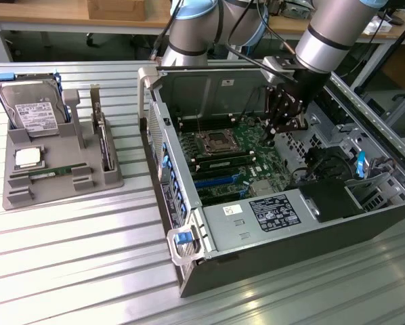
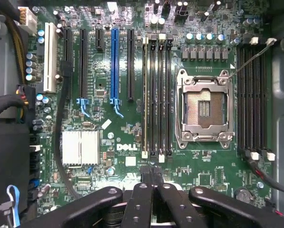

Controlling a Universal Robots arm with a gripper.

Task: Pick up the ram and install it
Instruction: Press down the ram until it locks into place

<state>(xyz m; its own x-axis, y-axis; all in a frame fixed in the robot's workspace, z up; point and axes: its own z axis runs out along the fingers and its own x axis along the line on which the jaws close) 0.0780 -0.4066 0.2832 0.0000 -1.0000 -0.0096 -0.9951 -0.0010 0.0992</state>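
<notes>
From my remote station I find the gripper (image 1: 284, 125) hanging over the open computer case (image 1: 365, 223), above the green motherboard (image 1: 223, 152), with its two fingers (image 2: 146, 183) pressed together and nothing between them. In the wrist view the fingers point down at the board just beside the near end of the memory slots (image 2: 156, 95), which stand next to the empty processor socket (image 2: 203, 107); I judge them to be above the board rather than on it, though contact cannot be ruled out from these views. One ram stick is already in the case; the one to pick up lies flat in a groove of the grey parts holder (image 1: 60, 186) on the table, well apart from the gripper and off toward the exterior view's left. Its long axis runs roughly across that view, left to right, just in front of the square silver processor chip (image 1: 28, 158) and nearer the camera than the hard drive (image 1: 34, 112) standing at the holder's back. The single arm therefore has the case wall (image 1: 163, 156) between its tool and the stick. As things lie, I judge the pickup not yet done: the stick sits untouched in its holder and one of the slots facing the fingers holds another stick.
</notes>
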